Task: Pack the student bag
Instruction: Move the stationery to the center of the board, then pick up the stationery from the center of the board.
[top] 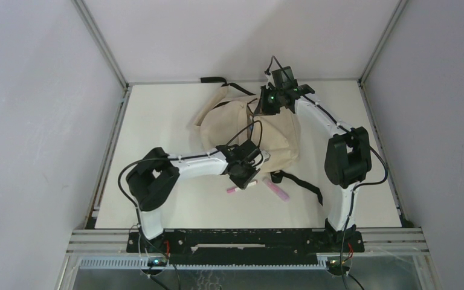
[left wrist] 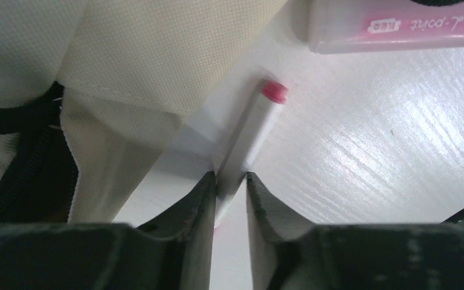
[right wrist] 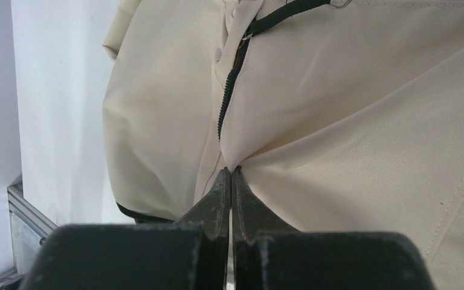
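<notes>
My left pincer (left wrist: 230, 181) is closing on a white, pink-capped pen (left wrist: 251, 130) just beside the student bag (top: 223, 121), which lies mid-counter (top: 157, 121). My right pincer (right wrist: 231, 175) is pinched shut on the bag's cream fabric by its zipper (right wrist: 226, 96).

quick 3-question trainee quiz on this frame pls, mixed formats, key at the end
1. True or false: the right gripper is shut on fabric of the student bag, just below its black zipper.
2. Between the fingers of the left gripper is: A) a bag strap B) a white pen with a pink cap C) nothing.
3. Fill in: the second pen, lying on the table beyond the first, is ___ in colour.

Key: 1 true; 2 B; 3 pink.
</notes>
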Controlling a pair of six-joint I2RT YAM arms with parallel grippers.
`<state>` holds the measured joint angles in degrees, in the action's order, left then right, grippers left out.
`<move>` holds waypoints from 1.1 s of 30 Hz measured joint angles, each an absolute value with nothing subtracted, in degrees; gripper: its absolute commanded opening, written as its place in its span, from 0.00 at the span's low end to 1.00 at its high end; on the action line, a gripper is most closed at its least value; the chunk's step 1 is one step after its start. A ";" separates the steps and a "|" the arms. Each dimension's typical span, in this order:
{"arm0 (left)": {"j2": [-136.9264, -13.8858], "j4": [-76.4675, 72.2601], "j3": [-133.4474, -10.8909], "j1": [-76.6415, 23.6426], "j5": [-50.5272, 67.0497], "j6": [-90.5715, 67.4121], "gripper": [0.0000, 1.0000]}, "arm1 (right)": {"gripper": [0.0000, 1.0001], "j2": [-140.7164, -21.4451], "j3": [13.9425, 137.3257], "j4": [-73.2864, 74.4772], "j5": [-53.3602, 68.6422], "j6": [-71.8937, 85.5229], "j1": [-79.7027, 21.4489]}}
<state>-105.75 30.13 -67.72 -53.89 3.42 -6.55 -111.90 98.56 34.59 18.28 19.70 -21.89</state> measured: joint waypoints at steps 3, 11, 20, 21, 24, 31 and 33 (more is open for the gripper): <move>-105.80 30.13 -67.57 -53.89 3.90 -6.63 0.23 | 0.00 -111.90 98.56 34.59 18.31 19.70 -21.91; -105.91 30.09 -67.57 -53.89 4.49 -7.05 0.00 | 0.00 -111.90 98.56 34.57 18.11 19.70 -22.22; -102.61 32.91 -67.57 -53.93 0.67 -9.32 0.00 | 0.00 -111.90 98.56 34.59 18.13 19.73 -22.22; -101.49 33.21 -67.57 -53.76 0.56 -9.69 0.00 | 0.00 -111.90 98.56 34.57 18.20 19.77 -22.20; -98.56 33.61 -67.57 -52.58 0.97 -10.83 0.00 | 0.00 -111.90 98.50 34.46 18.61 19.86 -22.15; -95.85 33.10 -67.57 -44.07 7.20 -15.20 0.00 | 0.00 -111.66 97.78 33.78 19.31 19.90 -21.93; -95.11 32.18 -67.57 -41.23 9.23 -16.80 0.00 | 0.00 -111.20 97.08 33.50 19.62 19.97 -21.74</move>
<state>-95.11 32.18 -67.57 -41.23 9.23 -16.80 -111.20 97.08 33.50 19.62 19.97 -21.74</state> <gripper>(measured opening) 0.026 0.007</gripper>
